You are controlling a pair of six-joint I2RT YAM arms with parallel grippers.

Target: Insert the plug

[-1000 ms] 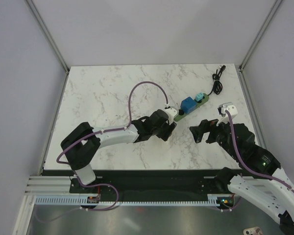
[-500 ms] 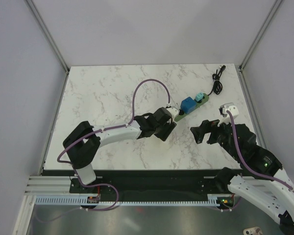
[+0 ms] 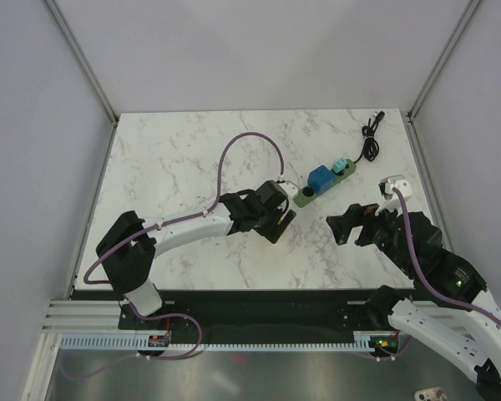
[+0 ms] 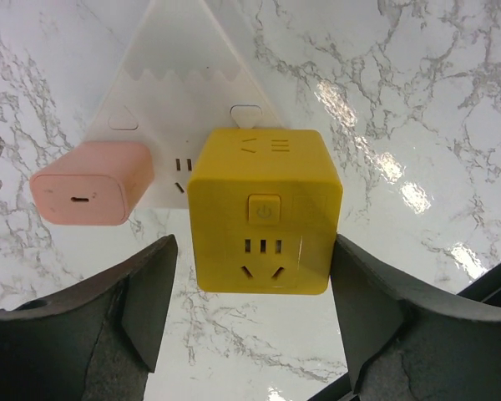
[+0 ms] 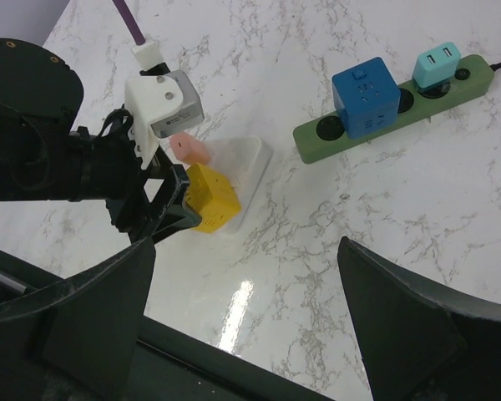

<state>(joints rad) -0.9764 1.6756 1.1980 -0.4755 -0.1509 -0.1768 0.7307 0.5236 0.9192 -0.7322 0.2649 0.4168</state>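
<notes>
A yellow cube plug (image 4: 263, 221) and a pink plug (image 4: 92, 194) sit on a white power strip. My left gripper (image 4: 250, 309) is open, its fingers on either side of the yellow cube's near end, the right finger very close to it. In the right wrist view the left gripper (image 5: 163, 209) sits at the yellow cube (image 5: 210, 199) beside the white power strip. The green power strip (image 5: 401, 104) holds a blue cube (image 5: 366, 96) and a teal plug (image 5: 437, 64). My right gripper (image 5: 246, 334) is open and empty above the table. The left arm hides the white power strip in the top view.
In the top view the power strip (image 3: 305, 194) lies diagonally at the centre right, between my left gripper (image 3: 277, 221) and right gripper (image 3: 351, 224). Its black cable (image 3: 369, 138) is coiled at the back right corner. A purple cable (image 3: 234, 150) arcs over the table's middle.
My left gripper has shifted slightly left and risen a little. The right arm has barely moved.
</notes>
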